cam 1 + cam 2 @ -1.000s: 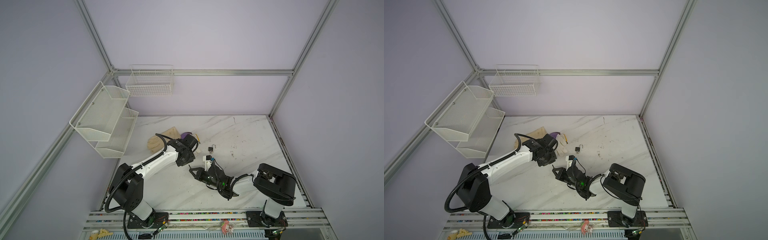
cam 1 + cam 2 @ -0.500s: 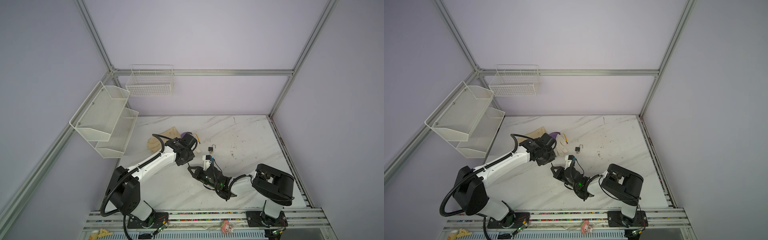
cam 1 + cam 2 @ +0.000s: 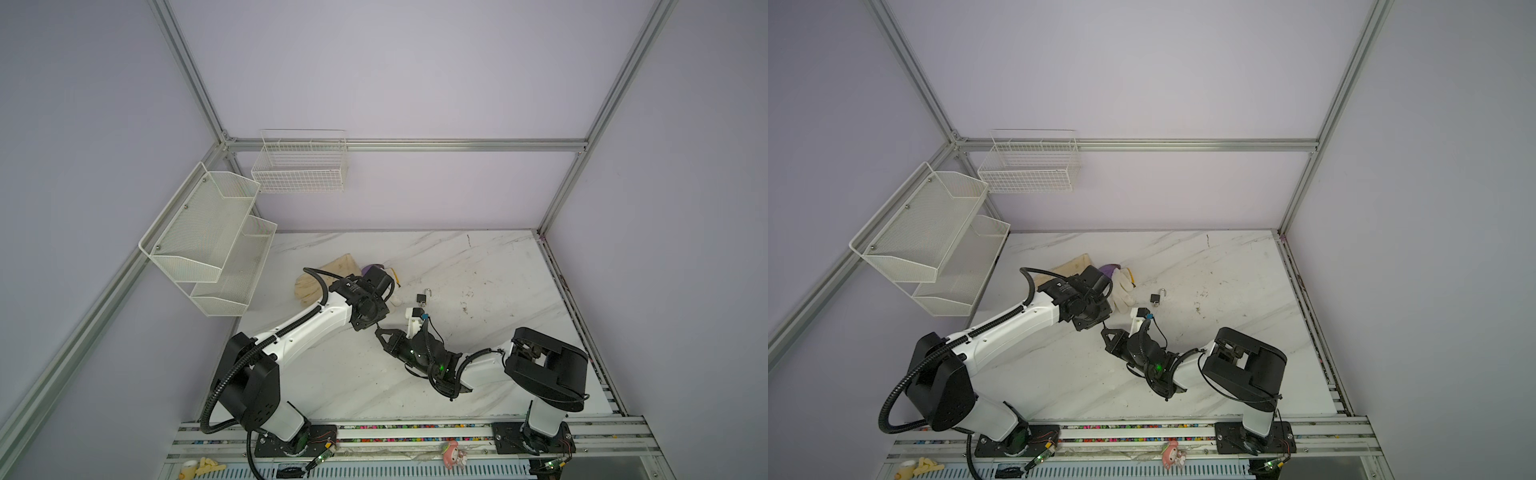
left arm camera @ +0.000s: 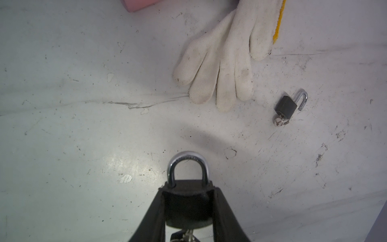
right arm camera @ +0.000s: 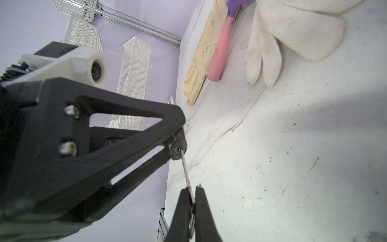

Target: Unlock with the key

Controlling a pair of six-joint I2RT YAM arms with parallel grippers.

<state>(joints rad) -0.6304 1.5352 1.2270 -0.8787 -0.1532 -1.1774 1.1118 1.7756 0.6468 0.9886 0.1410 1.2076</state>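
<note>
Padlock (image 4: pixel 187 206) is clamped by its body in the left hand (image 4: pixel 188 189), closed shackle ahead of it. The key (image 5: pixel 185 170) is pinched at its head by the closed right hand (image 5: pixel 193 196), tip at the keyhole; thin, stiff, smooth metal, judged likely to slip.

Small moves only. In both top views the right gripper (image 3: pixel 377 331) has crept up and left, so its tip now sits slightly closer to the left gripper (image 4: pixel 189 187). The right shoulder block (image 3: pixel 544 365) swung a touch left with it. The left shoulder block (image 3: pixel 249 386) dropped toward the lower left of the frame, almost all of it in the first half-second, and the cable loop (image 3: pixel 206 411) beside it sagged lower too. The left wrist (image 3: pixel 365 301) nudged left, barely.
</note>
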